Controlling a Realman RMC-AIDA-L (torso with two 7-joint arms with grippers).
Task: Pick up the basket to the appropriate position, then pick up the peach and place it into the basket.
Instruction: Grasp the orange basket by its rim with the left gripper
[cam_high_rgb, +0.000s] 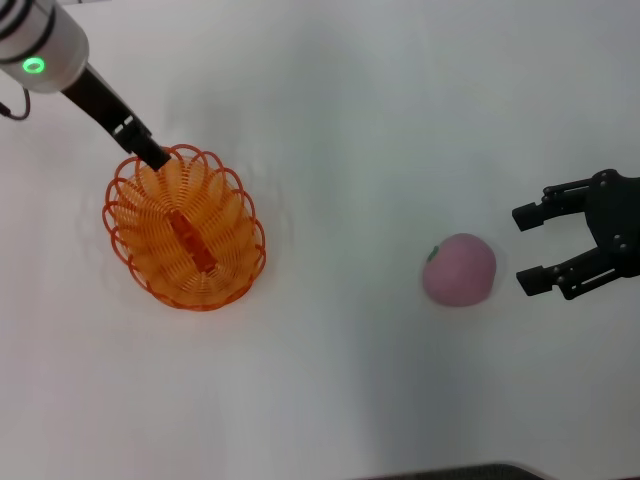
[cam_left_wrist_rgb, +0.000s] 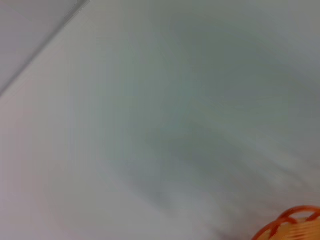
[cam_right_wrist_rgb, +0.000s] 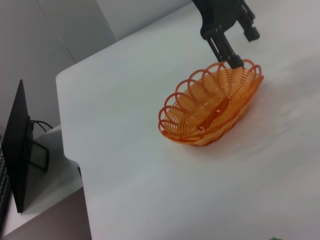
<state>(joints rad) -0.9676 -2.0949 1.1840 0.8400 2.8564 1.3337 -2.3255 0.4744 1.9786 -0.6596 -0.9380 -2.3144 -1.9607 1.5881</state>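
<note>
While perched on the white desk (cam_high_rgb: 340, 120) toward the robot's left, sits upright: the orange basket (cam_high_rgb: 186, 228), oval, open-weave, scalloped loops round the rim, solid orange bar along the base. Meets that rim at its far end: the left pincer (cam_high_rgb: 150, 153), reaching in from the upper left under a white arm segment with a green ring light (cam_high_rgb: 34, 66). Seen from the right wrist, shows one dark finger (cam_right_wrist_rgb: 232, 56) planted at the basket's (cam_right_wrist_rgb: 212, 105) rim loops and another (cam_right_wrist_rgb: 249, 29) raised clear outside, so stands parted with the rim at the inner finger; cannot tell whether any real grip is made. Catches only a sliver of orange rim (cam_left_wrist_rgb: 292, 222) against pale desk in the left wrist view, with no fingers of its own on show.

Lies well apart from the basket, toward the robot's right: the peach (cam_high_rgb: 459, 269), round, pink, green stem mark facing the basket side, resting on bare desk. Hovers just beside it on the far right: the right pincer (cam_high_rgb: 530, 248), black, fingers spread wide and pointed at the fruit, holding nothing, not touching it.

Stands off the desk's edge in the right wrist view: a dark monitor (cam_right_wrist_rgb: 19, 150) on a lower side surface.
</note>
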